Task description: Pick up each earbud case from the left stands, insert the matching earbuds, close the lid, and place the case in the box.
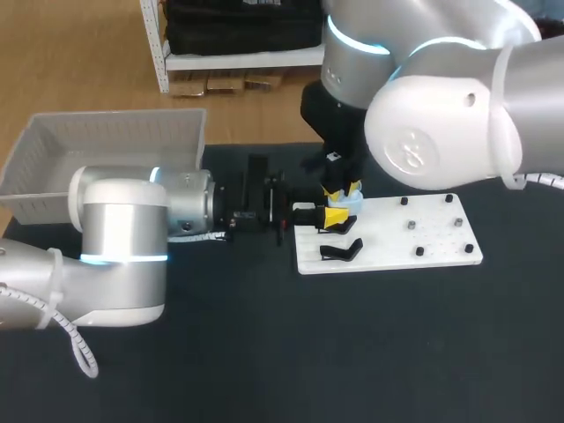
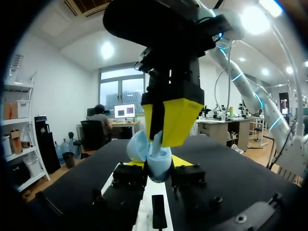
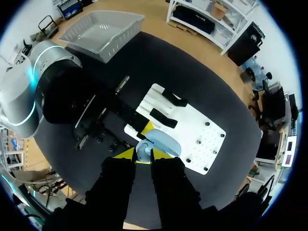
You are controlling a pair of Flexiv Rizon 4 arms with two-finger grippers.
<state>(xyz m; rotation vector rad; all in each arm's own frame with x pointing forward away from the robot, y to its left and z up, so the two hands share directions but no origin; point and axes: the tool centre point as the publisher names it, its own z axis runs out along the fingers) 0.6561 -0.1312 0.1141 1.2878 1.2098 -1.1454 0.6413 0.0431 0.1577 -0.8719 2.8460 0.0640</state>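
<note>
Earbud case, pale blue with its lid up, was met by both arms. The right arm came steeply from above, the right gripper upright over the case; its grip could not be told. The left arm lay level along the table, the left gripper pinching the case's base at the white board's left edge.

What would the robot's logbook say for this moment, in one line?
left gripper: shut on earbud case | right gripper: at the case, from above | black stand: empty | box: no case visible
</note>
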